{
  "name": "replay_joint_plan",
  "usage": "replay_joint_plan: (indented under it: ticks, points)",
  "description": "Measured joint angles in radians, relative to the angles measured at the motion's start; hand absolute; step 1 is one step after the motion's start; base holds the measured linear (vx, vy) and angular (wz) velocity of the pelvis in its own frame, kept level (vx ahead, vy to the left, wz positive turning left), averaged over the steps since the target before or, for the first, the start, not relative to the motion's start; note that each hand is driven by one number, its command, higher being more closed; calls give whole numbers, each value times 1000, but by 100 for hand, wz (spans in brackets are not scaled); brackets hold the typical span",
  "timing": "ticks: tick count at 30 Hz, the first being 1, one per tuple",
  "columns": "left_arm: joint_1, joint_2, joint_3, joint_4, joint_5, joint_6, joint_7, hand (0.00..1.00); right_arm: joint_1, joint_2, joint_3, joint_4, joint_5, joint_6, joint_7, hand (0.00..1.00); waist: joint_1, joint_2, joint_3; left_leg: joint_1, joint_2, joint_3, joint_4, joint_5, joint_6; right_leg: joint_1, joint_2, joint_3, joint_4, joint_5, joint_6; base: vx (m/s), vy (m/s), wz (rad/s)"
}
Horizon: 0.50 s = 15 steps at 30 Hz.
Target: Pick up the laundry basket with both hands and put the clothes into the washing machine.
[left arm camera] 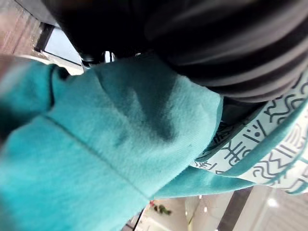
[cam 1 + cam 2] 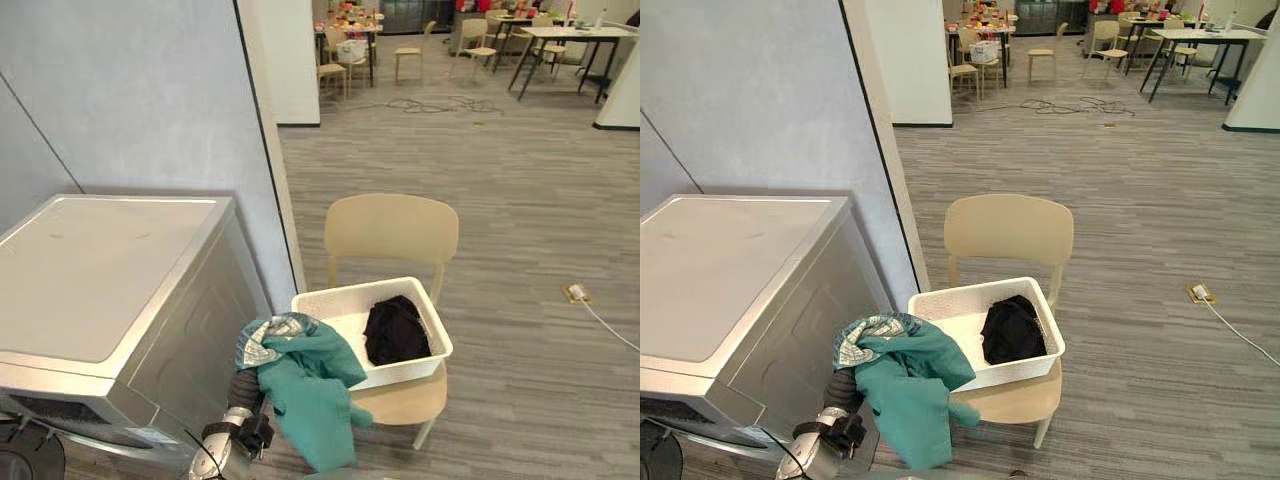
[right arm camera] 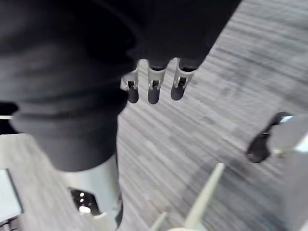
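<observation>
In the left eye view, the white plastic laundry basket (image 2: 405, 370) sat on the seat of a pale wooden chair (image 2: 392, 228) at 5 o'clock. It was rectangular with rounded corners, and its long axis ran from 9 to 3 o'clock, parallel to the chair back. A crumpled black garment (image 2: 395, 332) lay in its 3 o'clock half. A soft teal garment (image 2: 310, 395) with a pale patterned lining hung at 6 o'clock, overlapping the basket's 8 o'clock corner. The boxy silver-grey washing machine (image 2: 100, 270), smooth and flat-topped, stood at 9 o'clock.

In the right eye view, a small plug (image 2: 1196, 293) lay on the grey plank floor (image 2: 1120, 180) at 3 o'clock.

In the left wrist view, fleecy teal cloth draped the left hand (image 1: 231, 53). Its fingers were closed on the cloth.

In the right wrist view, the right hand (image 3: 154, 82) hung over the floor, its fingers released and grasping nothing.
</observation>
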Motion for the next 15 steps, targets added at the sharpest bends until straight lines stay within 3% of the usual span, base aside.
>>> replay_joint_plan:
  ticks: [3,7,9,12,13,15]
  points:
    - [12,-35,75,28,-1,-1,36,100,-37,-18,74,39,0,-1,6,0,20,-25,59,-28,16,51,75,-33,1,-56,-11,-2,147,-78,-2,-67,-29,14]
    - [-13,-32,107,19,-33,-2,54,100,-133,-55,185,133,-1,-3,6,0,29,-69,120,-196,-8,-25,163,-21,-19,-220,-61,-54,314,-140,-13,-72,-73,47]
    - [-16,-38,105,4,-33,-2,54,100,-156,-63,198,147,-2,-6,8,0,57,-69,164,-220,-10,-47,159,-18,-17,-235,-75,-93,350,-167,-23,-20,-110,78]
    - [-15,-48,71,-30,-34,-2,52,100,-183,-98,189,195,-23,-4,2,0,56,-32,173,-304,-18,-137,201,21,-44,-270,-98,-168,417,-216,-53,9,-172,102]
    - [-35,-44,63,-41,-34,-6,52,100,-202,-96,186,212,-25,-2,-12,0,56,-38,177,-316,-10,-128,192,46,-32,-277,-136,-211,421,-217,-53,45,-147,105]
    - [-61,-50,52,-43,-34,-6,52,100,-211,-107,187,213,-34,1,-32,0,59,-41,183,-334,25,-54,255,34,-11,-261,-146,-256,432,-219,-60,51,-102,84]
